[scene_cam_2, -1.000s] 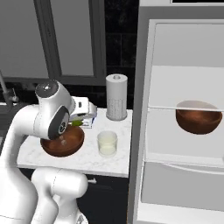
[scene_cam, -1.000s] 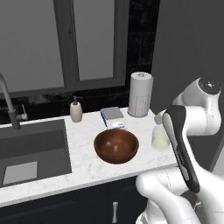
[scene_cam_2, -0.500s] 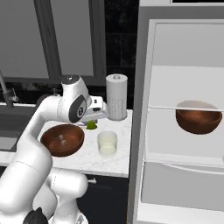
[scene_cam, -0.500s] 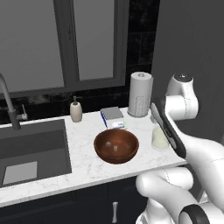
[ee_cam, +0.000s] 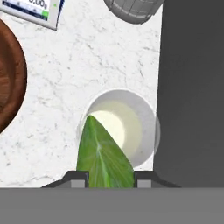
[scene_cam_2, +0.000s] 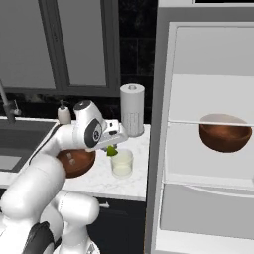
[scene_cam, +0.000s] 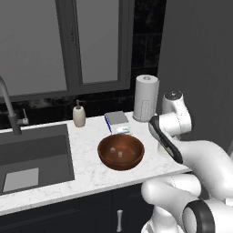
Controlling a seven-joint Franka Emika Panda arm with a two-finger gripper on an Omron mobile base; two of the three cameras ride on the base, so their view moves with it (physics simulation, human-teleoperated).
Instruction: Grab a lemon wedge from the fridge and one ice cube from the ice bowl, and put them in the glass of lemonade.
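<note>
Directly above the glass of lemonade (ee_cam: pixel 120 129), the lemon wedge (ee_cam: pixel 103 156) sits pinched between the two fingers (ee_cam: pixel 78 178), a top-down look that the hand view alone gives. From the right base view the wedge (scene_cam_2: pixel 112 150) hangs just over the glass (scene_cam_2: pixel 122 163) on the worktop (scene_cam_2: pixel 106 180), beside the open fridge (scene_cam_2: pixel 198 124) with a brown bowl (scene_cam_2: pixel 225 134) on its shelf. Meanwhile the left base view shows the ice bowl (scene_cam: pixel 121 152) with its cubes, the arm covering the glass.

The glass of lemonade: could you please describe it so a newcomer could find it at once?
Look at the white marble counter beside the open fridge. The glass of lemonade stands near its front edge, right of the brown ice bowl. It is short, clear, pale-filled, unlike the tall paper-towel roll behind.
</note>
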